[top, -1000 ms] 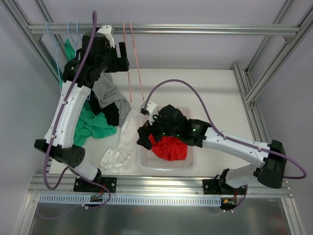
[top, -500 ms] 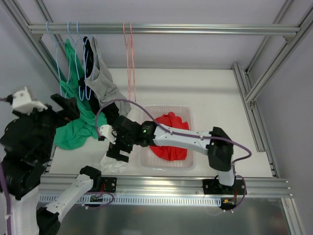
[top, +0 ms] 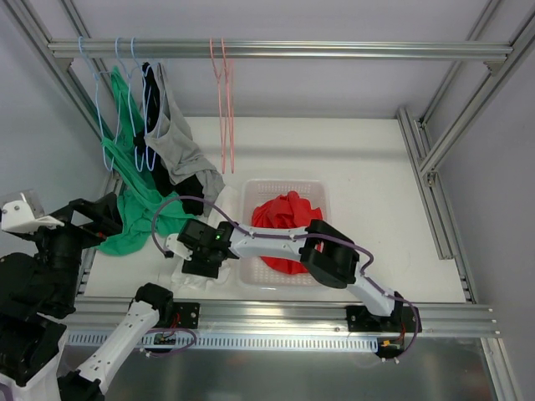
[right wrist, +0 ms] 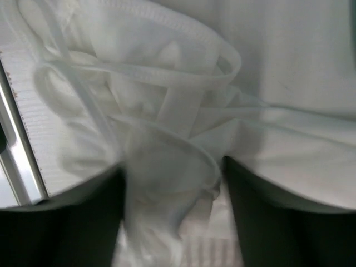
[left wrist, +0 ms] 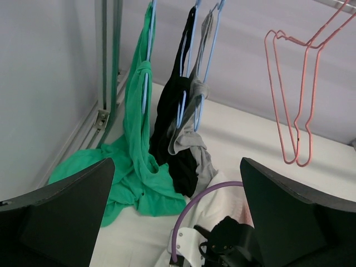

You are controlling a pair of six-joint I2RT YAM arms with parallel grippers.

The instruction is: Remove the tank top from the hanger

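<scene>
Now the right gripper is straddling a white top crumpled on the table just left of the basket. Its fingers are standing apart with bunched cloth between them. The left gripper is hovering high at the left, spread wide around nothing. It is facing the green top, black top and grey top. These are hanging on blue hangers from the rail, apart from both grippers. A second ago the right gripper was over the red cloth in the basket, and the left one was up at the hangers.
</scene>
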